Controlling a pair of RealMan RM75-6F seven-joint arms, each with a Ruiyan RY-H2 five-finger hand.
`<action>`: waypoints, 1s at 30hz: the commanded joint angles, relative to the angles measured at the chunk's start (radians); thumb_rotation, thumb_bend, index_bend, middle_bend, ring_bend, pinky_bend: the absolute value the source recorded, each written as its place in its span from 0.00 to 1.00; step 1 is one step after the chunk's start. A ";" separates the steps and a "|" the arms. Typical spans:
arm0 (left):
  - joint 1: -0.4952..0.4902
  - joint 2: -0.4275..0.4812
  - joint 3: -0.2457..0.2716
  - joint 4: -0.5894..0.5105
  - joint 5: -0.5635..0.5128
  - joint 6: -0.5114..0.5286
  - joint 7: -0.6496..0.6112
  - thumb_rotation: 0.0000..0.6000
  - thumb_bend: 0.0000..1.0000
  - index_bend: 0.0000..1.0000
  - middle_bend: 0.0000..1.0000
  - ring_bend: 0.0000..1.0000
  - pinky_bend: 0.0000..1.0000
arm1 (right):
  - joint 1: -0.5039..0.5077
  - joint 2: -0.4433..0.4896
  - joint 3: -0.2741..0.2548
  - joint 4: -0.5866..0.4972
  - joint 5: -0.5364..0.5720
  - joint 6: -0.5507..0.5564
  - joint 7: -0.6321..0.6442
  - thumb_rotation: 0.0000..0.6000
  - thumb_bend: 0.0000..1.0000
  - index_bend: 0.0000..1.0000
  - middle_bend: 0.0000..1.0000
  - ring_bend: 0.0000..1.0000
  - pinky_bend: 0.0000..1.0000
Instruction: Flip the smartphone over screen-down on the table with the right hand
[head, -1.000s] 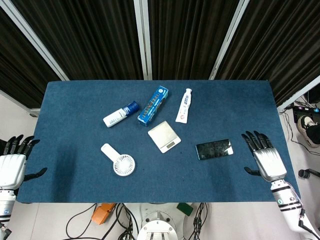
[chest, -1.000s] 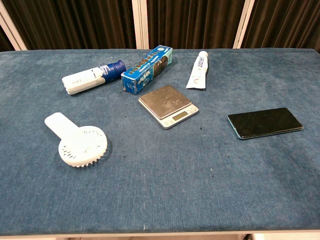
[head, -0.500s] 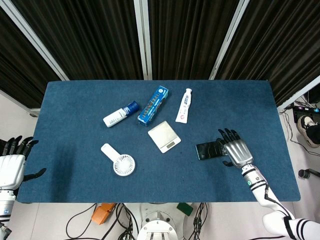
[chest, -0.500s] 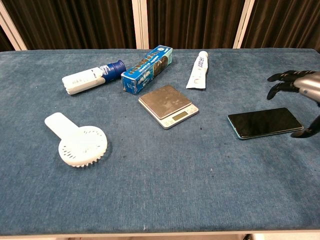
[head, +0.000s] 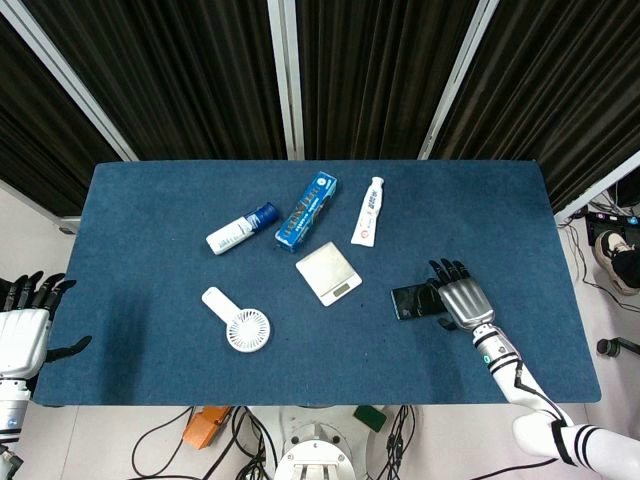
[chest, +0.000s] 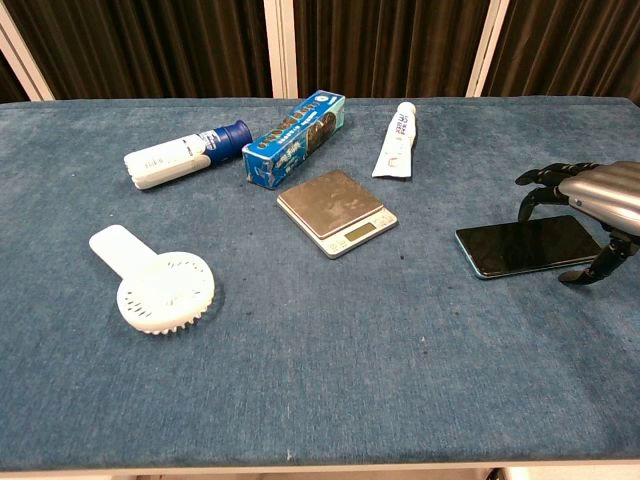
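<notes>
The smartphone (head: 410, 301) (chest: 520, 246) lies flat with its dark screen up, right of the table's middle. My right hand (head: 462, 300) (chest: 588, 205) hovers over its right end, fingers apart and curved down past the far edge, thumb by the near edge. In the chest view the fingertips do not plainly touch the phone. My left hand (head: 22, 333) stays off the table's left edge with its fingers spread, holding nothing.
Left of the phone sits a small silver scale (head: 328, 273) (chest: 336, 211). Behind it lie a white tube (head: 368, 212), a blue box (head: 306, 210) and a white bottle with a blue cap (head: 241, 228). A white handheld fan (head: 238, 322) lies front left. The table's right edge (head: 575, 290) is close.
My right hand has come in from near the right edge to sit over the phone's right end and has lowered around it. The phone and the left hand have not moved.
</notes>
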 joint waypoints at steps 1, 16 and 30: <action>0.001 0.001 0.000 0.000 -0.001 0.002 0.000 1.00 0.14 0.19 0.12 0.06 0.00 | 0.008 -0.008 -0.002 0.013 0.004 -0.006 0.005 1.00 0.33 0.35 0.09 0.00 0.13; 0.003 0.005 -0.002 -0.002 -0.003 0.004 0.002 1.00 0.14 0.19 0.12 0.06 0.00 | 0.044 -0.027 -0.003 0.043 0.043 -0.049 0.013 1.00 0.60 0.42 0.09 0.00 0.13; 0.003 0.005 -0.005 0.010 -0.006 0.005 -0.007 1.00 0.14 0.19 0.12 0.06 0.00 | 0.096 0.035 0.024 -0.042 0.158 -0.127 -0.035 1.00 0.88 0.47 0.12 0.00 0.13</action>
